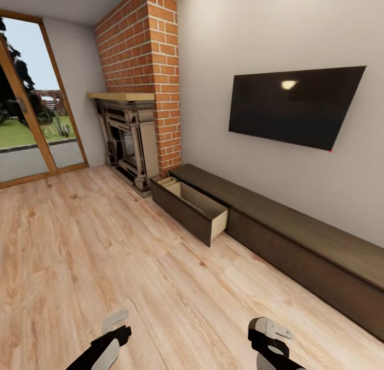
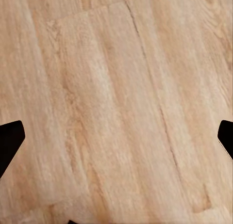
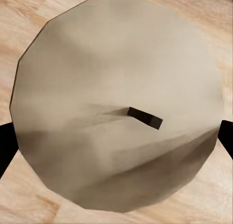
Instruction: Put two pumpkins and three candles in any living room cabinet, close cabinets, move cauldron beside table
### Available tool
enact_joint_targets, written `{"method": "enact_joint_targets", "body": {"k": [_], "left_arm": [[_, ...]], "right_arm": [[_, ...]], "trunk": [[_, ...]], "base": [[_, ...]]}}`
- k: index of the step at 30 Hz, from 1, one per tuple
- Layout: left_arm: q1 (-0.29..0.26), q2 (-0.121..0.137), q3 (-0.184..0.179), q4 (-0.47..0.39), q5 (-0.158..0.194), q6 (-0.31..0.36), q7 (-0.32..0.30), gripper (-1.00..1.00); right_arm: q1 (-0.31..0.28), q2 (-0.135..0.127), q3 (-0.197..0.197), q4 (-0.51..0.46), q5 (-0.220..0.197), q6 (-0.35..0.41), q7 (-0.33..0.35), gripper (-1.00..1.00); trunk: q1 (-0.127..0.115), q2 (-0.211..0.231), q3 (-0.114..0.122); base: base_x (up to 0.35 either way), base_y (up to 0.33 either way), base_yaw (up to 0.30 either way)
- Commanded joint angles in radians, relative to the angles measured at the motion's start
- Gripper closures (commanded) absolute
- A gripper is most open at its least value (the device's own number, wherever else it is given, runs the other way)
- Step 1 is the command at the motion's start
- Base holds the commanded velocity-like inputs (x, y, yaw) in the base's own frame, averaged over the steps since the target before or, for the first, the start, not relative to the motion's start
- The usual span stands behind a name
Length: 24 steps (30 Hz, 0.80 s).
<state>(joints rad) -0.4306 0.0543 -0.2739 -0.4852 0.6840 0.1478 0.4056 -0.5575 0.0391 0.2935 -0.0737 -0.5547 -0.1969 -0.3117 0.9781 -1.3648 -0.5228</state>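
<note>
Right tool point(image 1: 271, 335): clamped on a candle point(image 3: 116, 112), wick end facing the wrist camera. Left tool point(image 1: 114, 327): fingers spread, empty, over floor point(image 2: 116, 107). Cabinet point(image 1: 277, 226): well ahead, drawer point(image 1: 192, 207) pulled out. Advice: approach squarely, lower candle inside before releasing.

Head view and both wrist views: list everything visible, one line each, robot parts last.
cabinet: 1, dark brown, long and low along the right wall
drawer: 1, pale wood inside, pulled open at the cabinet's fireplace end
television: 1, black, on the wall above the cabinet
fireplace: 1, dark, with pale mantel
brick chimney: 1, red
glass door: 1, wood frame, far left
floor: light wood planks
candle: 1, beige with dark wick, between the right fingers
left gripper: 1, open
right gripper: 1, around the candle
</note>
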Motion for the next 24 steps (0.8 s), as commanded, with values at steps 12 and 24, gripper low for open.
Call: {"method": "enact_joint_targets", "body": {"k": [12,24], "left_arm": [[0.000,0.002,-0.007,-0.003,0.005,0.004,0.007,-1.00],[0.000,0.002,-0.007,-0.002,0.006,0.004,0.008,-1.00]], "right_arm": [[-0.001,0.001,0.010,0.001,-0.008,-0.004,-0.008,1.00],[-0.001,0.001,0.011,0.000,-0.008,-0.006,-0.003,1.00]], "trunk": [[0.001,-0.001,0.003],[0.001,-0.001,0.016]], "base": [[0.308,0.163,0.122],[0.308,0.163,0.188]]}}
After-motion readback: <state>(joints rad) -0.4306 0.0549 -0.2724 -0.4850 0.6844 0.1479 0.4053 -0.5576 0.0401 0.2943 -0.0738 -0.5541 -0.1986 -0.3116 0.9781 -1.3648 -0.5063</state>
